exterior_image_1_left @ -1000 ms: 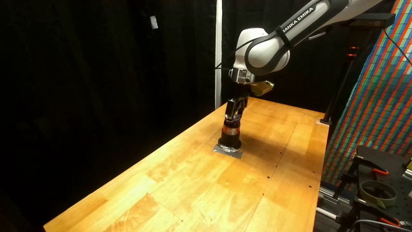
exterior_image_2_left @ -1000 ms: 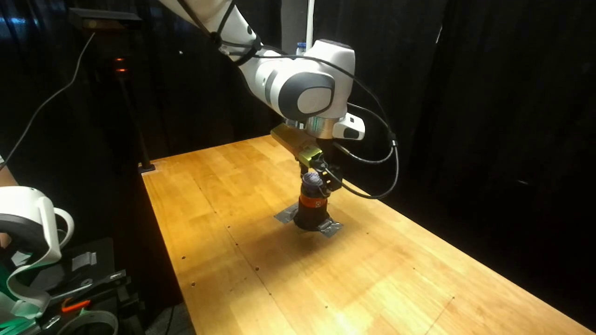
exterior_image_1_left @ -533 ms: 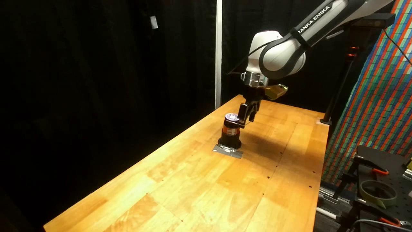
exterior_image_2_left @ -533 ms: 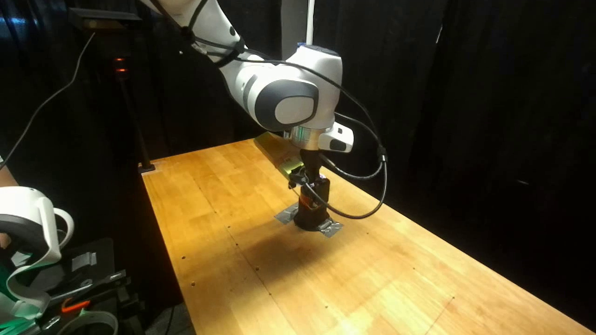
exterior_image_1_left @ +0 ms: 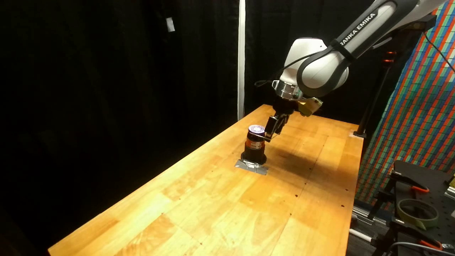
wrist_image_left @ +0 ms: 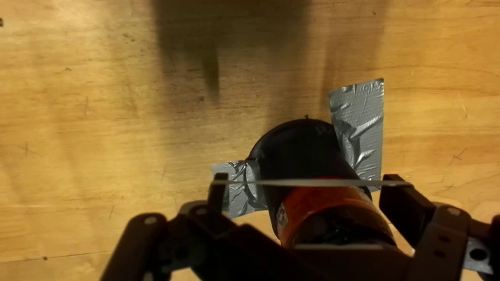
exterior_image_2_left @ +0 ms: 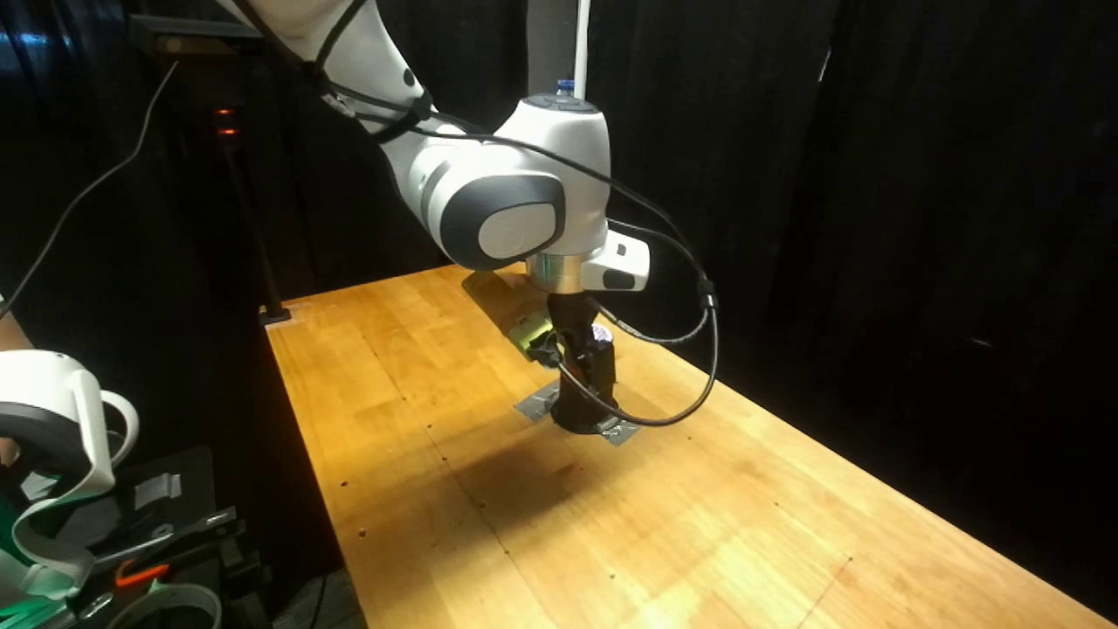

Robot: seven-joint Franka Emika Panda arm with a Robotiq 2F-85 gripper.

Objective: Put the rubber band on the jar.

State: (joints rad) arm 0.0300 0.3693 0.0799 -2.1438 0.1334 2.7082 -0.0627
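The jar point(exterior_image_1_left: 255, 145) stands upright, dark with an orange label and a pale patterned lid. In an exterior view it is mostly behind my gripper, with its lid point(exterior_image_2_left: 603, 333) peeking out. My gripper point(exterior_image_1_left: 273, 136) is beside the jar's upper part, tilted. In the wrist view my gripper point(wrist_image_left: 308, 182) is open, its fingertips wide apart. The pale rubber band point(wrist_image_left: 312, 182) is stretched straight between both fingertips, across the jar point(wrist_image_left: 300, 156). A pale strand point(exterior_image_1_left: 256, 135) also crosses the jar's front below the lid. The jar's top is hidden in the wrist view.
Silver tape point(exterior_image_1_left: 251, 167) holds the jar's base to the wooden table point(exterior_image_1_left: 220, 199); tape pieces also show in the wrist view point(wrist_image_left: 363, 128). A cable loop point(exterior_image_2_left: 690, 419) hangs from the wrist. A black cart point(exterior_image_1_left: 419, 185) with a tape roll stands beside the table.
My gripper has moved from over the jar to beside it, rightward in an exterior view, and tilted, uncovering the lid there. The jar has stayed in place.
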